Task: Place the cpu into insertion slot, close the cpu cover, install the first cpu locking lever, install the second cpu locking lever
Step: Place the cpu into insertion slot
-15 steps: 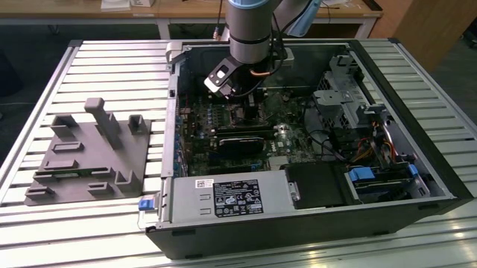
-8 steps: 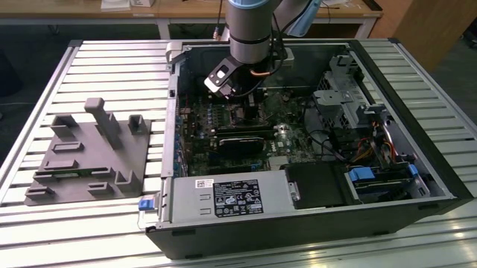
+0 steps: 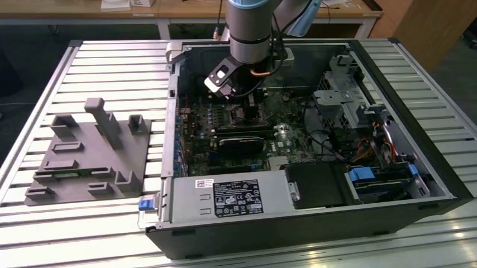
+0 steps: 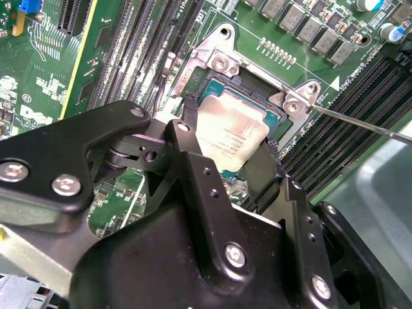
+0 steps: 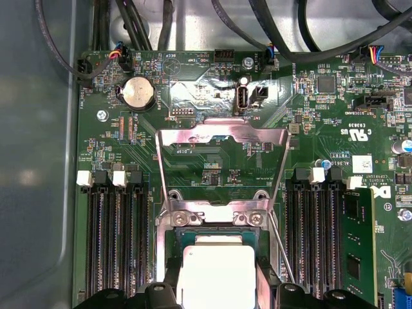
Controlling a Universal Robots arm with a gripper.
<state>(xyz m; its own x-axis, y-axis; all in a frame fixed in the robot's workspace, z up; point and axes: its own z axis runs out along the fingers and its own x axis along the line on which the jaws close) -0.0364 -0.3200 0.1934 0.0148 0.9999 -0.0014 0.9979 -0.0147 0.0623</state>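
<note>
- Slatted metal table [image 3: 104,61] carries an open computer case [image 3: 417,128], laid flat so its board faces up to the arm; a grey fixture block [image 3: 89,162] sits beside it, at the exterior view's left.
- The arm [image 3: 249,22] drops near-vertically into the case, wrist over the insertion slot [image 4: 254,96].
- The cpu cover [image 5: 222,135] stands tipped open, probably to leave the slot clear.
- The gripper [image 4: 233,140] is clamped on opposite edges of the cpu [image 4: 228,129], squarely at the slot; seated or just above, I cannot tell.
- A thin locking lever [image 4: 360,122] juts free beside the slot.

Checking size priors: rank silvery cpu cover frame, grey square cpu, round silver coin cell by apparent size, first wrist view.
1. silvery metal cpu cover frame
2. silvery-grey square cpu, cropped, nearer camera
3. round silver coin cell
</note>
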